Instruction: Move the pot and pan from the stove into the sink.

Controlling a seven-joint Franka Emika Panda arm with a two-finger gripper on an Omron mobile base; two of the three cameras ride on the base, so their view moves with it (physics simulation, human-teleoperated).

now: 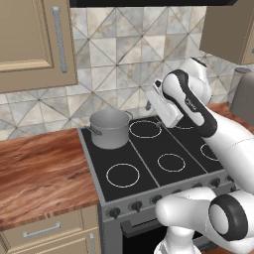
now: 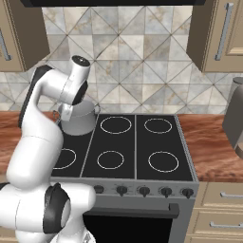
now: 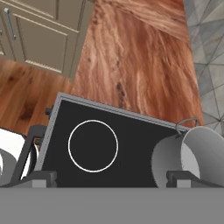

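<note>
Your claw (image 3: 109, 177) sits nearest, jaws spread wide and holding nothing, poised above the stove (image 1: 149, 163) so it can drop onto the pot (image 1: 110, 128), which stands on the far left burner beside the wooden tabletop (image 1: 39, 173).

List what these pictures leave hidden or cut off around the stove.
- pot: in the right base view its left side is behind the arm; in the hand view the bottom band cuts its base.
- stove: in the left base view the arm covers its right burners and oven door.
- grey canister: cut by the right edge.
</note>
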